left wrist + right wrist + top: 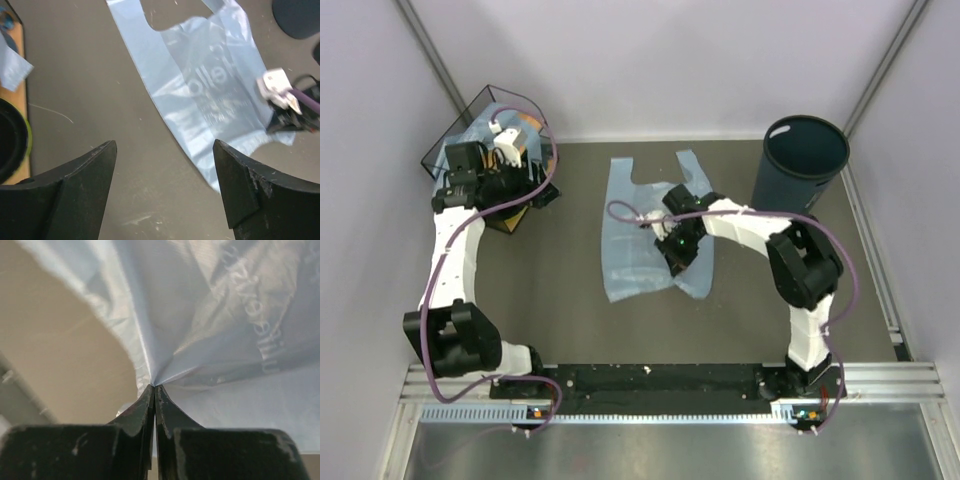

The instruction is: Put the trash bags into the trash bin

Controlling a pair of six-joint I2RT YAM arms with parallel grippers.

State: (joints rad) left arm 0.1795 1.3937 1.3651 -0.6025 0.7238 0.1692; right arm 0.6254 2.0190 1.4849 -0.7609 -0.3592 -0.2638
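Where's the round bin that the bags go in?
In the top view, the trash bin stands at the far right corner of the table, to the right of the spread-out trash bag.

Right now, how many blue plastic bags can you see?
2. One trash bag lies spread mid-table, pinched by the right hand. A second bag sits crumpled in the wire basket, far left; more may hide there.

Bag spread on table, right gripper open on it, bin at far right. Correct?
No: the right gripper is shut, pinching a fold of the trash bag; the right wrist view shows it. Bag spread on the table, trash bin at far right: correct.
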